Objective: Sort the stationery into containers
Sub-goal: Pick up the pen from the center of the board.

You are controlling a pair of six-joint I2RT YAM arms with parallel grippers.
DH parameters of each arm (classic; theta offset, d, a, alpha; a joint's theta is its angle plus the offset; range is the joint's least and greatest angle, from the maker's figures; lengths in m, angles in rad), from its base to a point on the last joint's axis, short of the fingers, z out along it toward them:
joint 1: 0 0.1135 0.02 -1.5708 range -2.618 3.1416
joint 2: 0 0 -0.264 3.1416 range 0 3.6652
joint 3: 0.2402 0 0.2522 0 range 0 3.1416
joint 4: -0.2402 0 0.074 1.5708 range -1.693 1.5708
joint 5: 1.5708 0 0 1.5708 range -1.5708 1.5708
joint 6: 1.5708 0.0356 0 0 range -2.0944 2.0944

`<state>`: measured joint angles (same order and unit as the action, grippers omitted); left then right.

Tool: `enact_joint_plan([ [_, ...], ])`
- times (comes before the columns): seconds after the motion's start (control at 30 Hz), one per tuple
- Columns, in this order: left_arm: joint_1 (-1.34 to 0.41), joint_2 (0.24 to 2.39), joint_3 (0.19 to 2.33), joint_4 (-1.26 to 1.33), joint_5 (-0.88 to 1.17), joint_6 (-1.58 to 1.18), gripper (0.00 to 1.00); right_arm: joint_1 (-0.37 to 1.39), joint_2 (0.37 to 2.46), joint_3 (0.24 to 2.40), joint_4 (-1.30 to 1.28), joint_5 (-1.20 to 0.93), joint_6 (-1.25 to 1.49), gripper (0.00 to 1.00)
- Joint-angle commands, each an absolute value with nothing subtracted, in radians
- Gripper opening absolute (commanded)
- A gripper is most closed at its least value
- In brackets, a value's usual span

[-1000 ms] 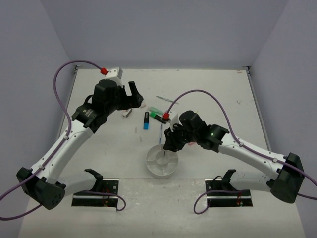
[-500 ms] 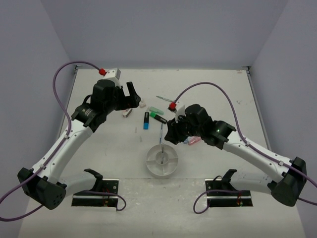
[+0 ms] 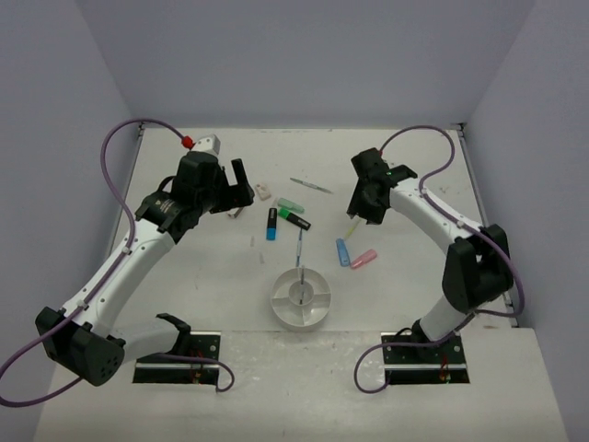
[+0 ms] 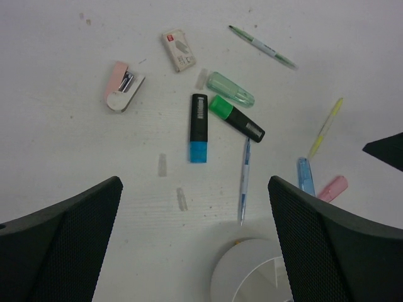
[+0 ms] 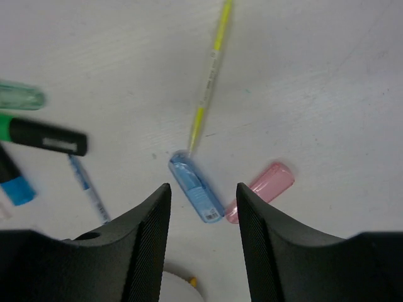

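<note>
right arm swung back, right claw parted

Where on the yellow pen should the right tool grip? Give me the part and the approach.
Grip the yellow pen at mid-barrel, straight down from above, jaws across its width. It lies flat with nothing beside it there, while one tip crowds the blue case.
</note>
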<state>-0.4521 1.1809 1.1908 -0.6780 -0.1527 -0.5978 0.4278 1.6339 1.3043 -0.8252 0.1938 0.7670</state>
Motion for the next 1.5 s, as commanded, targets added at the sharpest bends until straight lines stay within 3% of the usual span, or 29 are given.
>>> enact_joint_plan([
  [0.0, -0.445, 1.145, 1.190, -0.699, -0.115, -0.565, 1.00, 0.427, 1.731, 1.399, -0.933, 0.300, 0.869, 0.45],
  [0.47, -0.445, 1.133, 1.146, -0.740, -0.008, -0.513, 1.00, 0.396, 1.909, 1.423, -0.806, 0.281, 0.882, 0.37],
  [1.1, -0.445, 1.137, 1.142, -0.736, 0.037, -0.486, 1.00, 0.376, 1.972, 1.352, -0.672, 0.215, 0.891, 0.29],
  [1.47, -0.445, 1.141, 1.162, -0.731, 0.045, -0.465, 1.00, 0.370, 1.972, 1.348, -0.675, 0.190, 0.882, 0.08],
])
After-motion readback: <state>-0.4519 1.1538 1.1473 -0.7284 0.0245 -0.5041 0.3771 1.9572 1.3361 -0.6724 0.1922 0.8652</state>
